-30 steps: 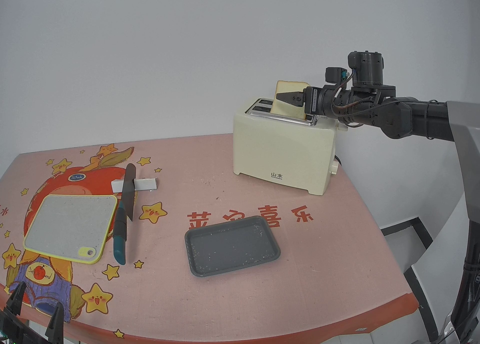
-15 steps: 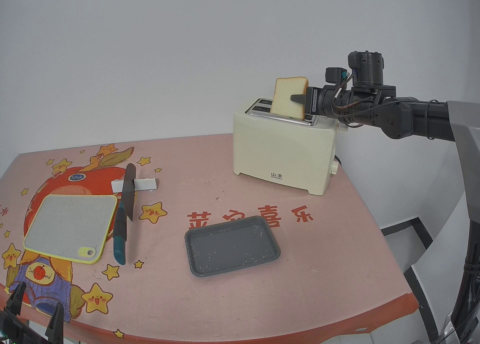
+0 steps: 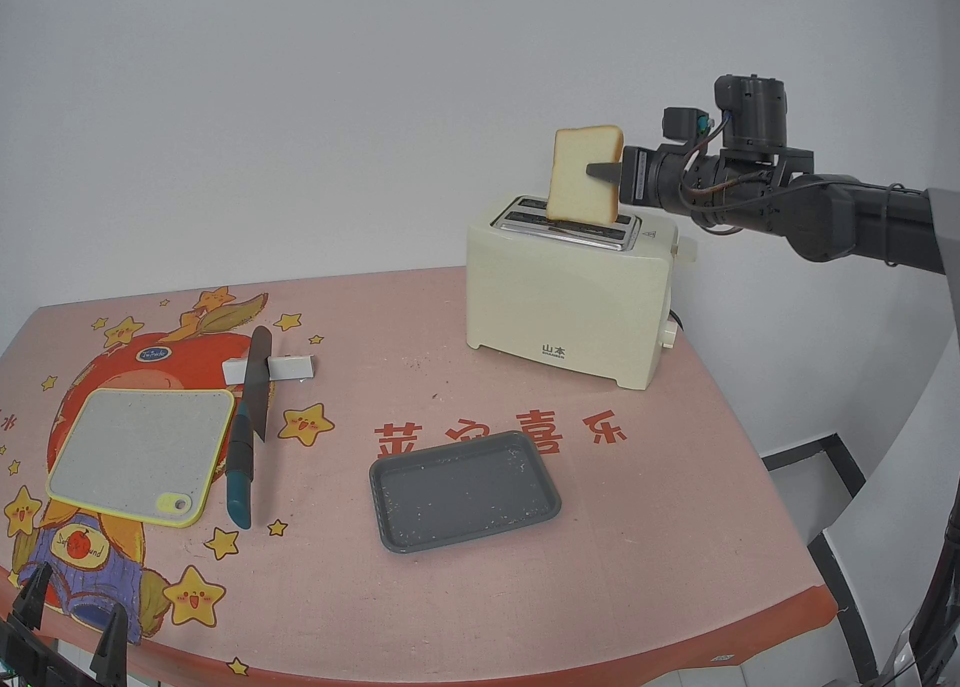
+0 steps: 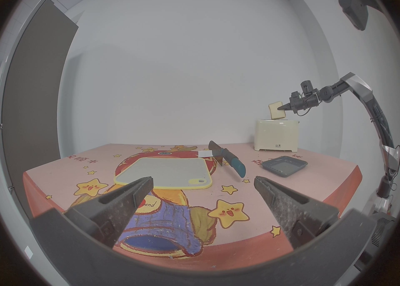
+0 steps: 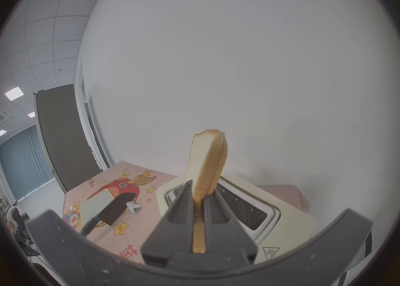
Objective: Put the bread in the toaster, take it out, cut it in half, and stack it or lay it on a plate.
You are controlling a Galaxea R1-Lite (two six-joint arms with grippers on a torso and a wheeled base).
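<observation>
1. Both jaws of the right gripper (image 3: 600,171) are clamped on the bread (image 3: 583,174), which hangs upright right over the toaster (image 3: 565,304) with its lower edge at the level of the slots.
2. Watch that lower edge! I cannot tell whether it has fully cleared the slot, and a sideways swing now could catch it on the metal rim and tear or twist the slice.
3. Only 1 side edge is pinched, so most of the soft slice hangs out beyond the fingertips. A quick move could make it sag, pivot or slip free.
4. It is a long trip to the cutting board (image 3: 140,454), well apart at the table's far-left side, with the knife (image 3: 245,439) just beside it and the grey plate (image 3: 465,489) between. A drop on the way would likely land on the table or back on the toaster.
5. From the head, the slice shows its broad face and its height over the toaster.
6. From the right wrist, it shows edge-on, sandwiched between the 2 fingers, with its bottom hidden behind them.
7. From the left wrist, the left gripper (image 4: 203,180) is spread wide with nothing between its jaws, low at the table's near edge by the board.
</observation>
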